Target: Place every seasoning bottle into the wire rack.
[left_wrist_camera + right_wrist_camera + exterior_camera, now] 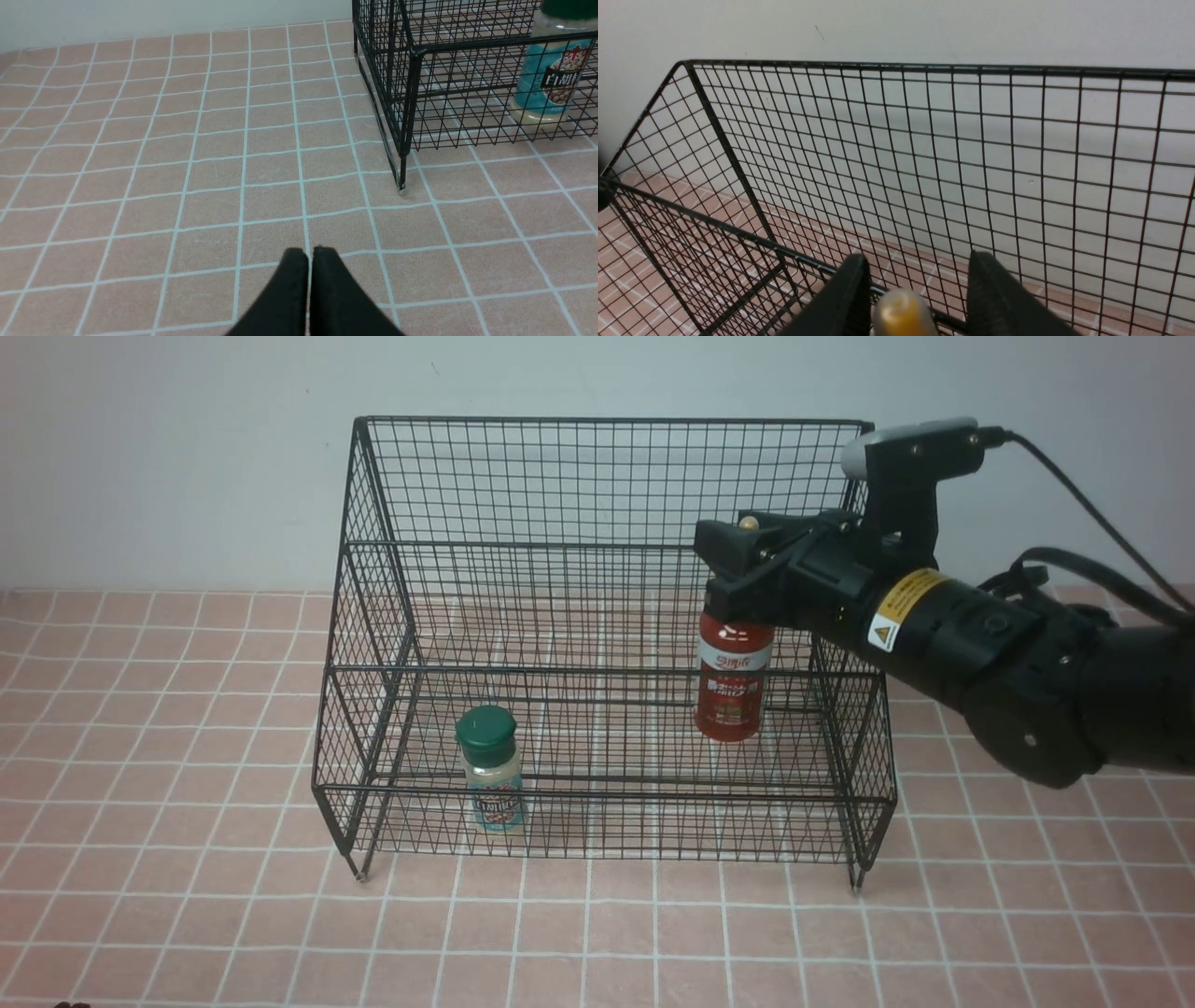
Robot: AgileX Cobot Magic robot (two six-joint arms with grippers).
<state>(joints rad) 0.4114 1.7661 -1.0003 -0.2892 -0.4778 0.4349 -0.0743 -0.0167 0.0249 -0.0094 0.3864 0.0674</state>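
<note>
The wire rack (607, 422) is seen standing on the tiled surface (187, 915), near its far edge. The green-capped shaker jar (490, 770) is set upright inside the rack, near its front left corner. The red sauce bottle (734, 686) is held upright inside the rack toward its right side, its top grasped by the right end effector (733, 586); whether its base rests on the mesh cannot be told. The left end effector (308, 254) is clenched on nothing above bare surface, well in front and to the left of the rack's front left foot.

left gripper (308, 254) closed, low | right gripper (919, 257) jaws apart, arm outstretched
</note>
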